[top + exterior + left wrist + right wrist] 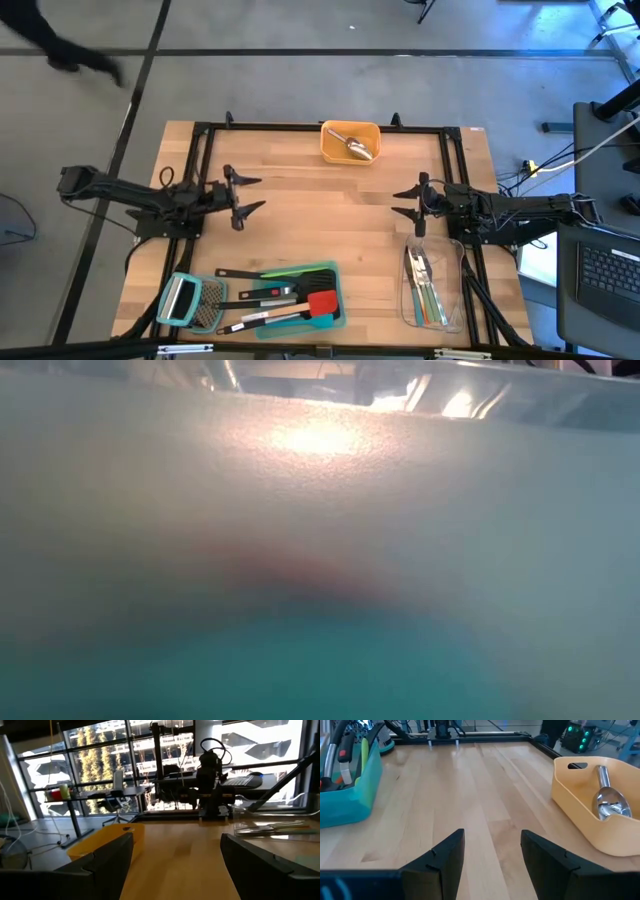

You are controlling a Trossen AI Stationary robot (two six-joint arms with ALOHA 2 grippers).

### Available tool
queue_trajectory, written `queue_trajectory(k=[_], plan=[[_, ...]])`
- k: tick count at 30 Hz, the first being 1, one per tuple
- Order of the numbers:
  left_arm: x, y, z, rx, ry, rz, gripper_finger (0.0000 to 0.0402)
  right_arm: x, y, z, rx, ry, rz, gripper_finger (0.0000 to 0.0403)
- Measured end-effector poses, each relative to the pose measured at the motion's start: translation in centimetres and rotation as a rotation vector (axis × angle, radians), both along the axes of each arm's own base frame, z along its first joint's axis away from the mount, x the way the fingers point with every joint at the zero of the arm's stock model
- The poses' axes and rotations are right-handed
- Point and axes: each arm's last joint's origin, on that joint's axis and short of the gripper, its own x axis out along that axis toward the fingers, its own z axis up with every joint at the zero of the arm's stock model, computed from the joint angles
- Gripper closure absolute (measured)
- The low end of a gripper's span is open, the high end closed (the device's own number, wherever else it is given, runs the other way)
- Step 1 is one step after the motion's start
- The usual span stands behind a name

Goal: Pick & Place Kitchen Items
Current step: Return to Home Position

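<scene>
We should retract the left end effector (253,195) and right end effector (399,203), both apart and empty, above the surface (320,225).

Bare across the middle of the worktop (330,215), with a wide lane from 9 to 3 o'clock. Flanked there by the left end effector (258,193) and right end effector (397,202), fingers spread. Blocked at 12 o'clock by the orange bin (325,140), at 6 by the teal bin (338,285), at 7 by the grater (185,300), at 4 by the clear bin (460,290).
</scene>
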Motion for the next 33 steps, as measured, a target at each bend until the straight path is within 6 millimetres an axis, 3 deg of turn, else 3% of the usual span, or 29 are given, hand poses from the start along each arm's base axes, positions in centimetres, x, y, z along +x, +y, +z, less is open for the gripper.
queue_trajectory(k=[12, 33], plan=[[-1.3, -1.6, 0.2, 0.011, 0.007, -0.005, 0.0105, 0.0, -0.1, 0.0, -0.019, -0.002, -0.013, 0.0206], [-3.7, -1.1, -0.4, -0.023, 0.033, -0.033, 0.0105, 0.0, -0.1, 0.0, -0.019, 0.003, -0.015, 0.0206]])
